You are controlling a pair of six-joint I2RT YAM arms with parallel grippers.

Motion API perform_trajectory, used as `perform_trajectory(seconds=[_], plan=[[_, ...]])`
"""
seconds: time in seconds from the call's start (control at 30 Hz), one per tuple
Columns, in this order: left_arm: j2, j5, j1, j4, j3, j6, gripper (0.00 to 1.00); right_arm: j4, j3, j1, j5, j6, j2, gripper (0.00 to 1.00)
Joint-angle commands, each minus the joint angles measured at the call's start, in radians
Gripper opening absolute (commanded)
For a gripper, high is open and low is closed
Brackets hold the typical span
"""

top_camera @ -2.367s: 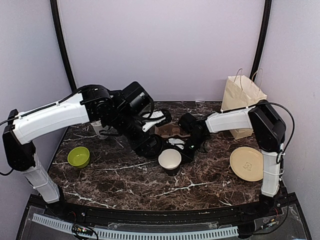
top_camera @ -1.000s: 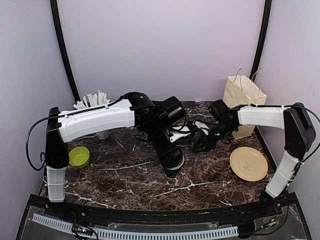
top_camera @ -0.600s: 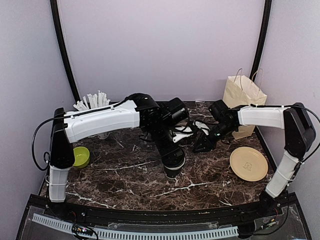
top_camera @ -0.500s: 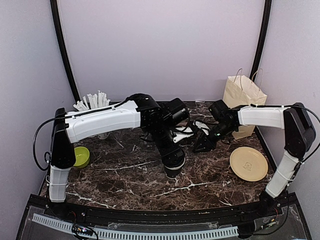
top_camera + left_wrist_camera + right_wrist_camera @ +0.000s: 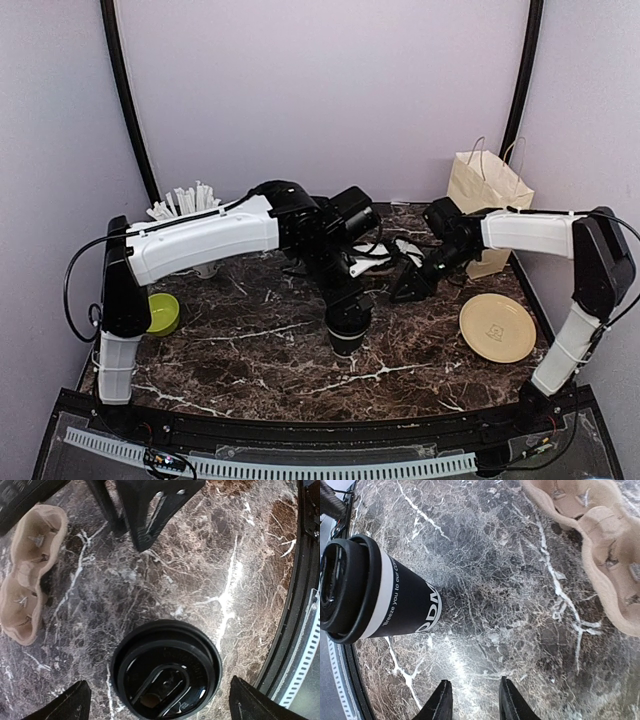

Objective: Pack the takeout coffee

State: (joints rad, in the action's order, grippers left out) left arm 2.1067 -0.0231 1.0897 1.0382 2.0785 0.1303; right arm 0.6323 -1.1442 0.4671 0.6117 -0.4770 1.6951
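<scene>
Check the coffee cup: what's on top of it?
A black lid sits on the cup, covering its mouth. Whatever is inside the cup cannot be seen.

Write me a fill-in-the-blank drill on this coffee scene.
The takeout coffee stands upright with its black ____ on.
The left gripper hangs over it with jaws ____.
The cardboard cup carrier lies ____ of cups.
The paper bag stands at the back ____ corner.
Missing: lid; open; empty; right.
</scene>
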Motion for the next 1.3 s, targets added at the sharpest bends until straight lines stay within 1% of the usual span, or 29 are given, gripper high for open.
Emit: perform_trajectory(seconds=[0.0, 0.03, 0.07, 0.1, 0.13, 0.17, 0.2, 0.23, 0.27, 0.3, 0.33, 0.37, 0.4, 0.43, 0.5, 0.67, 0.77, 0.8, 0.9, 1.03, 1.17, 1.27], plan=[[-0.159, 0.091, 0.004, -0.035, -0.065, -0.037, 0.99, 0.034, -0.038, -0.01, -0.017, 0.028, -0.121, 0.32], [-0.22, 0.105, 0.003, -0.095, -0.141, -0.048, 0.99, 0.047, -0.048, -0.01, -0.019, 0.035, -0.14, 0.32], [-0.252, 0.108, 0.002, -0.138, -0.184, -0.069, 0.99, 0.065, -0.065, -0.01, -0.017, 0.04, -0.157, 0.31], [-0.313, 0.111, -0.002, -0.226, -0.276, -0.083, 0.99, 0.087, -0.081, -0.01, -0.012, 0.044, -0.17, 0.32], [-0.34, 0.113, -0.006, -0.265, -0.317, -0.112, 0.99, 0.102, -0.096, -0.011, -0.006, 0.052, -0.183, 0.32], [-0.39, 0.135, -0.018, -0.343, -0.396, -0.149, 0.99, 0.111, -0.106, -0.01, 0.005, 0.067, -0.195, 0.33], [-0.409, 0.148, -0.032, -0.375, -0.43, -0.235, 0.96, 0.111, -0.108, -0.01, 0.024, 0.091, -0.205, 0.36], [-0.441, 0.147, -0.064, -0.423, -0.486, -0.277, 0.93, 0.102, -0.099, -0.01, 0.043, 0.124, -0.214, 0.46], [-0.457, 0.093, -0.095, -0.451, -0.515, -0.343, 0.86, 0.068, -0.078, -0.01, 0.063, 0.187, -0.222, 0.6], [-0.484, 0.059, -0.107, -0.517, -0.582, -0.366, 0.84, 0.031, -0.04, -0.01, 0.114, 0.25, -0.229, 0.68], [-0.498, -0.009, -0.124, -0.588, -0.614, -0.418, 0.82, -0.003, -0.003, -0.009, 0.177, 0.291, -0.229, 0.69], [-0.521, -0.05, -0.133, -0.629, -0.678, -0.445, 0.81, -0.025, 0.031, -0.007, 0.234, 0.324, -0.222, 0.69], [-0.529, -0.127, -0.149, -0.696, -0.703, -0.494, 0.8, -0.06, 0.076, -0.007, 0.278, 0.36, -0.211, 0.68], [-0.536, -0.157, -0.157, -0.72, -0.743, -0.545, 0.79, -0.097, 0.106, -0.007, 0.319, 0.387, -0.203, 0.66], [-0.534, -0.216, -0.175, -0.769, -0.781, -0.601, 0.78, -0.133, 0.146, -0.007, 0.353, 0.399, -0.189, 0.64], [-0.518, -0.377, -0.2, -0.931, -0.895, -0.71, 0.78, -0.128, 0.133, 0.004, 0.401, 0.399, -0.134, 0.6], [-0.506, -0.409, -0.2, -0.958, -0.918, -0.737, 0.79, -0.112, 0.118, 0.016, 0.426, 0.39, -0.08, 0.52], [-0.504, -0.414, -0.2, -0.963, -0.927, -0.738, 0.79, -0.107, 0.114, 0.02, 0.433, 0.386, -0.063, 0.51], [-0.495, -0.435, -0.2, -0.972, -0.94, -0.737, 0.78, -0.072, 0.074, 0.04, 0.437, 0.358, -0.02, 0.51], [-0.473, -0.441, -0.201, -0.968, -0.945, -0.734, 0.74, -0.022, 0.016, 0.059, 0.465, 0.324, 0.03, 0.49], [-0.448, -0.407, -0.2, -0.948, -0.943, -0.707, 0.72, -0.038, -0.006, 0.078, 0.477, 0.342, 0.073, 0.47], [-0.415, -0.397, -0.2, -0.929, -0.936, -0.681, 0.69, 0.003, -0.044, 0.094, 0.463, 0.315, 0.129, 0.44]])
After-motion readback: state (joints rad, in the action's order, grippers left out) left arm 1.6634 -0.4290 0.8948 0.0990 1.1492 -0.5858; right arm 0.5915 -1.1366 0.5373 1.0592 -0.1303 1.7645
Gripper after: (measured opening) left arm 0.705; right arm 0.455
